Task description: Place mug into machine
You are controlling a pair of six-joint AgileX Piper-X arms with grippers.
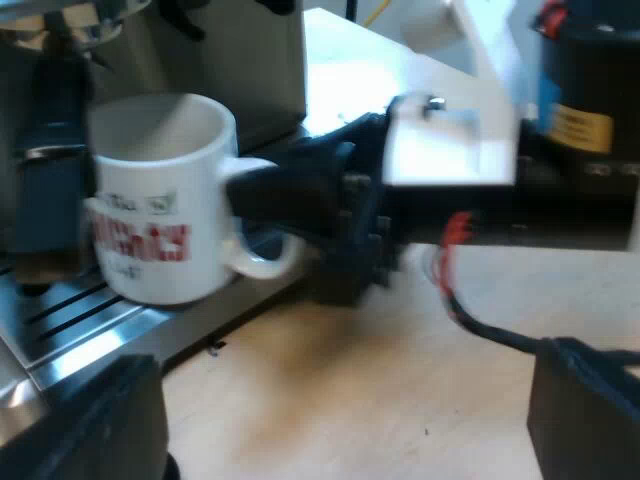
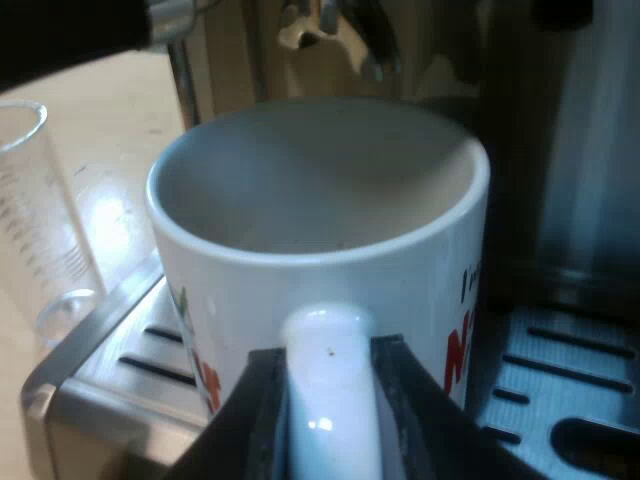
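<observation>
right gripper (image 2: 325, 425) fingers clamped on mug handle (image 2: 325, 350), handle pointing straight back at the wrist. mug (image 2: 320, 250) upright over drip tray grille (image 2: 560, 395), under spouts (image 2: 365, 45); seated or just above, can't tell. left gripper (image 1: 340, 430) fingers apart, empty, farther off.

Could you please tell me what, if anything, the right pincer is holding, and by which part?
The right pincer grips the mug by its handle.

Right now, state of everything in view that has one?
mug: upright, empty, on the drip tray.
right gripper: shut on the mug's handle.
left gripper: open, holding nothing.
measuring glass: upright, looks empty, beside the drip tray.
</observation>
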